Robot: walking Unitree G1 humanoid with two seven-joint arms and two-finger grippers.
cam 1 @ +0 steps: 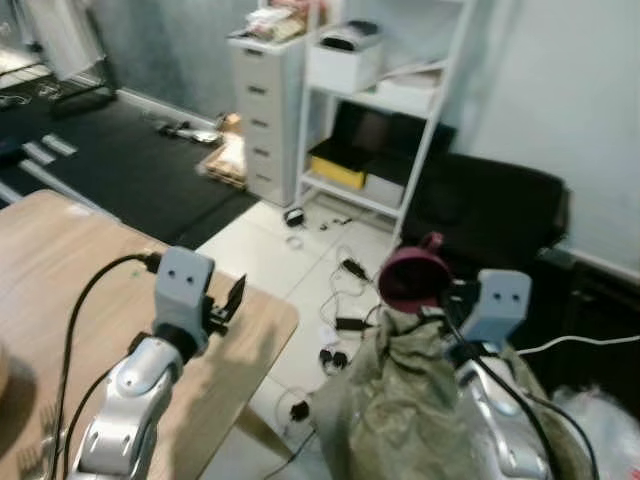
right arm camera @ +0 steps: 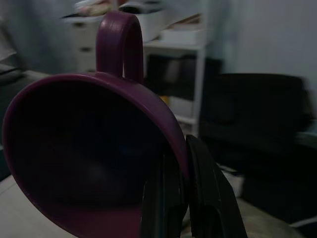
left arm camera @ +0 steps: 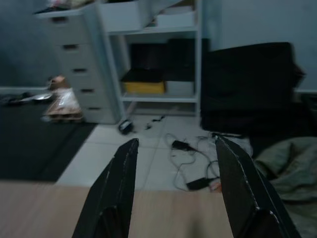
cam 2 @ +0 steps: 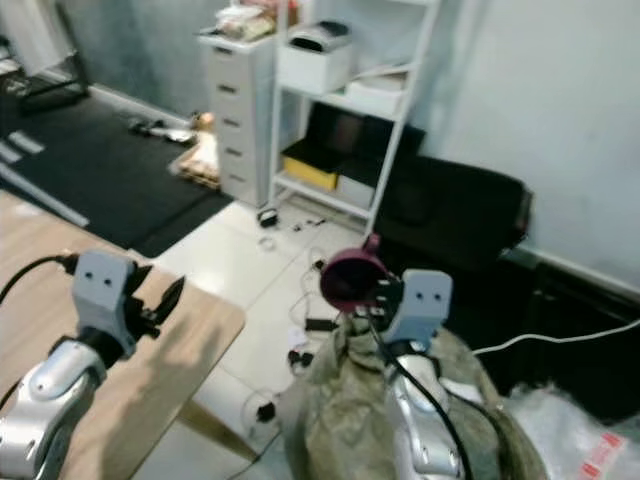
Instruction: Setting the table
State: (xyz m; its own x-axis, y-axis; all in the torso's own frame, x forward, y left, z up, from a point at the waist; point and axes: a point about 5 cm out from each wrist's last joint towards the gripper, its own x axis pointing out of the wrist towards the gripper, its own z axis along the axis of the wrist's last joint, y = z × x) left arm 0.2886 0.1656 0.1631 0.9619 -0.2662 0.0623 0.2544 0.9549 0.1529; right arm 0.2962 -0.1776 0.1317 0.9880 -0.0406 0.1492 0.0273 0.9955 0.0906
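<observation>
My table (cam 1: 60, 260) takes up the lower left, its wooden corner ending just ahead of my left arm. Beyond it stand the white shelf unit (cam 1: 385, 100) and the drawer cabinet (cam 1: 262, 110). Below my right arm lies a heap of olive cloth (cam 1: 400, 400); cables (cam 1: 345, 300) trail over the tiled floor. My left tool (left arm camera: 176, 193) hangs over the table edge, fingers spread and holding nothing. My right tool (right arm camera: 190, 198) pinches the rim of the maroon cup (right arm camera: 89, 158), held off to the right over the cloth, well apart from the table. I judge the rim pinch thin: a quick swing leftward could let the cup pivot or slip, and it would fall onto floor and cables.
</observation>
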